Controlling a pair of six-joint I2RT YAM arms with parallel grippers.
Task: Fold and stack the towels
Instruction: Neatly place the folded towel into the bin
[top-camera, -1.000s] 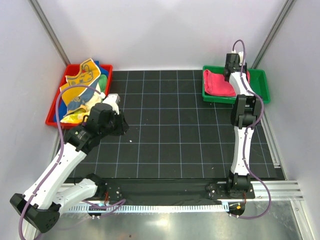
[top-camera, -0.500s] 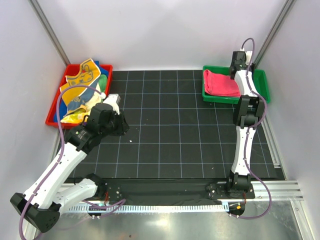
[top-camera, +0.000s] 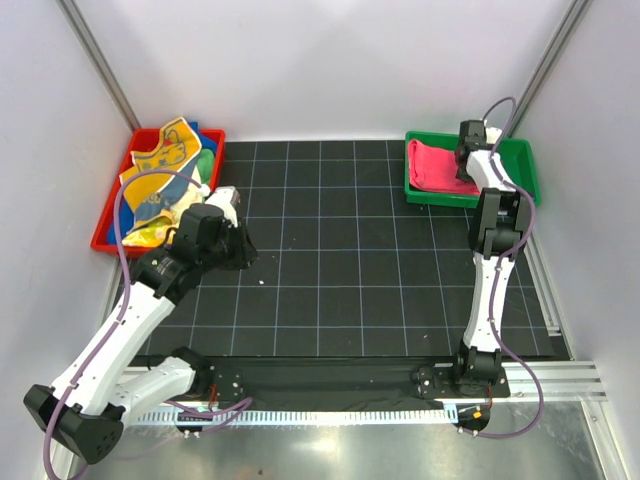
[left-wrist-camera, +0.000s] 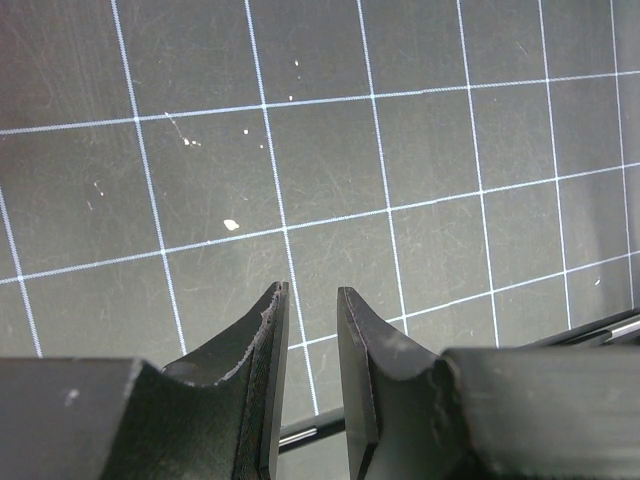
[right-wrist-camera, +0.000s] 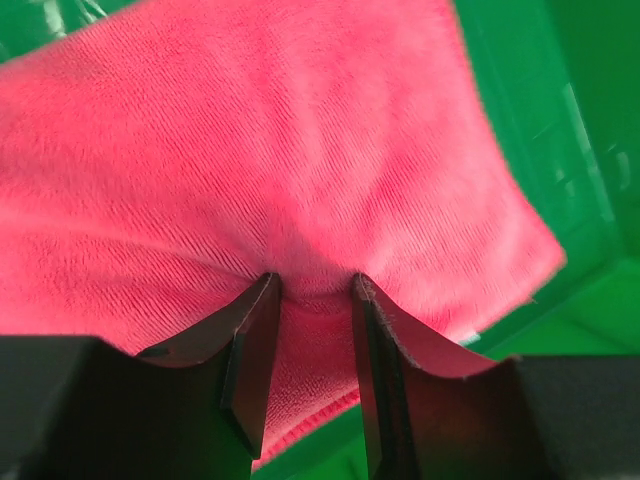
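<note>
A folded pink-red towel lies in the green tray at the back right. My right gripper is low over its far right part. In the right wrist view its fingertips press into the pink towel near its edge, with a narrow gap between the jaws and cloth showing in the gap. A heap of towels, orange-yellow with bits of blue and green, fills the red tray at the back left. My left gripper hovers over the black mat, jaws narrowly apart and empty.
The black gridded mat covers the table between the two trays. White walls and slanted metal posts close in both sides. The green tray floor shows to the right of the pink towel. Small white specks lie on the mat.
My right gripper was over the tray's back edge, then came down onto the pink towel. My left arm has barely moved.
</note>
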